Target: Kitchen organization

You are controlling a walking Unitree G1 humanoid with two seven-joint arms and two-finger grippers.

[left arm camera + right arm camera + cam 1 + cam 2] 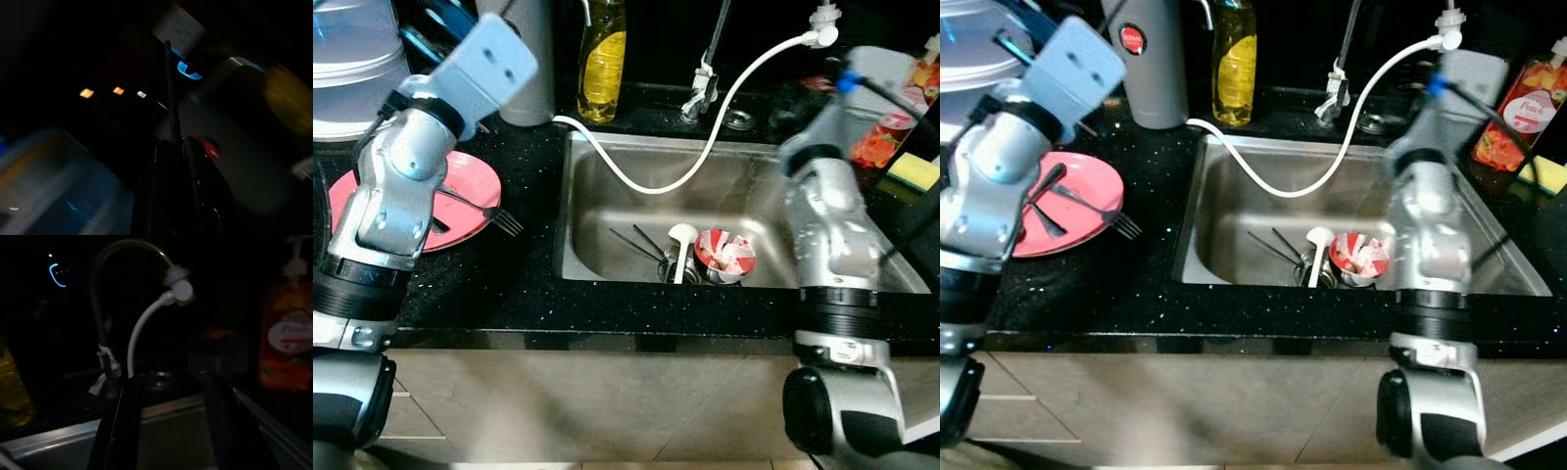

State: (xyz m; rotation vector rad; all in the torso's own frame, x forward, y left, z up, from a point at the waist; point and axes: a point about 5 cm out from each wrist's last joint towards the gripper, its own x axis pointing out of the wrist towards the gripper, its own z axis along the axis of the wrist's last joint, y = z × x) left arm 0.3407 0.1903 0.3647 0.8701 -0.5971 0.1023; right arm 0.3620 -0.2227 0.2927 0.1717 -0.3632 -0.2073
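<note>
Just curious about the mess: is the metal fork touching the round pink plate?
Touching. In the right eye view the fork lies across the plate, tines overhanging its rim.

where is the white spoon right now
In the eye views, the white spoon lies at the bottom of the steel sink, near the drain, just left of the red-and-white cup.

Right gripper (168, 426): fingers parted, raised over the sink (161, 431) near its back rim. Beyond that rim: curved faucet (124, 249) carrying a white hose (142, 328). Orange pump bottle (288, 338) and a yellow bottle (12, 391) stand toward opposite ends. View dark.
</note>
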